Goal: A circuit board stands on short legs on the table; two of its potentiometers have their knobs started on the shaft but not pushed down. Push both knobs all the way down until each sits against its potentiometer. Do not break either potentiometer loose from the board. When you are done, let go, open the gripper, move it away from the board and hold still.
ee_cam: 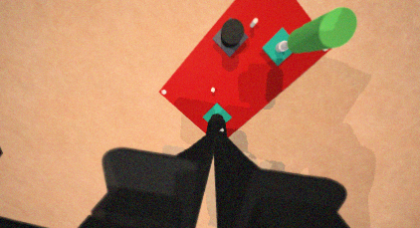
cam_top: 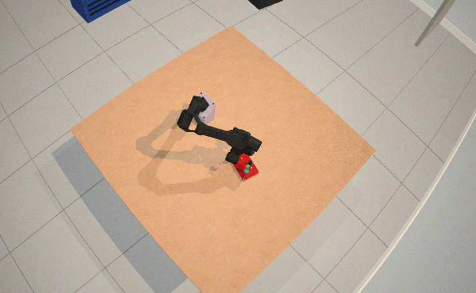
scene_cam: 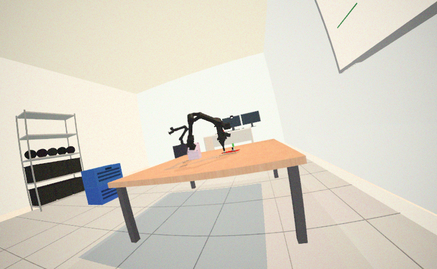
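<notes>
The red circuit board point(cam_top: 251, 173) point(scene_cam: 229, 152) point(ee_cam: 191, 81) lies on the table. A green knob point(cam_top: 247, 167) point(scene_cam: 233, 144) point(ee_cam: 338, 28) stands high on a pale shaft above one teal potentiometer point(ee_cam: 271, 47); part of the shaft shows below it. A black knob point(cam_top: 250, 162) point(ee_cam: 232, 32) stands over the grey potentiometer point(ee_cam: 231, 52); any gap under it is hidden. My gripper point(scene_cam: 224, 149) point(ee_cam: 215, 134) is shut, tips down at another teal potentiometer point(ee_cam: 217, 109) near the board's end. A rounded black part over that potentiometer merges with the tips; I cannot tell whether they touch it.
The wooden table point(cam_top: 305, 127) point(scene_cam: 263, 150) carries the arm's pale pink base block point(cam_top: 207, 113) point(scene_cam: 194, 152). The green knob and the black knob rise from the board beyond the tips. White pins point(ee_cam: 254, 22) also stand on the board.
</notes>
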`<state>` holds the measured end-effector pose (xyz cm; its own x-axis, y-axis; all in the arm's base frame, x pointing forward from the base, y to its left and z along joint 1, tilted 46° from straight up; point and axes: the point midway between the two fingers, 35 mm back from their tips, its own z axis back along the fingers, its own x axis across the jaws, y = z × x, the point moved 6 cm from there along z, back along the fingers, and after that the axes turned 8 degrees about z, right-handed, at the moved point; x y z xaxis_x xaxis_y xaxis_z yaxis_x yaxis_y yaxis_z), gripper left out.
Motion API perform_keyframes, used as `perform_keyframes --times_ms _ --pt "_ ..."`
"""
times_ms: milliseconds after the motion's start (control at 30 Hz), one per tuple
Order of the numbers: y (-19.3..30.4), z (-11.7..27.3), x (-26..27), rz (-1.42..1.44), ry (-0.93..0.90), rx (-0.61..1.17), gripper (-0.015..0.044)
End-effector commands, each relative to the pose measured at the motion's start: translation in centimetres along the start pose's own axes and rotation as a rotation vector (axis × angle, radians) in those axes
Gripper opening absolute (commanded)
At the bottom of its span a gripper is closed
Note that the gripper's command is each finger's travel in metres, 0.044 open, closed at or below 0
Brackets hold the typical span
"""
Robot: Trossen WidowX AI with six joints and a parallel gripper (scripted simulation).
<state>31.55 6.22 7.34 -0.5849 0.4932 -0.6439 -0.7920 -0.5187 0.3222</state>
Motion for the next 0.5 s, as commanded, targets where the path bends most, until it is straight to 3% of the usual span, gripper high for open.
perform_keyframes --times_ms 0,467 --pt "0.0 -0.3 -0.1 -0.008 0.000 0.003 0.0000" --pt "-0.1 1.7 -0.1 -0.008 -0.001 0.002 0.0000"
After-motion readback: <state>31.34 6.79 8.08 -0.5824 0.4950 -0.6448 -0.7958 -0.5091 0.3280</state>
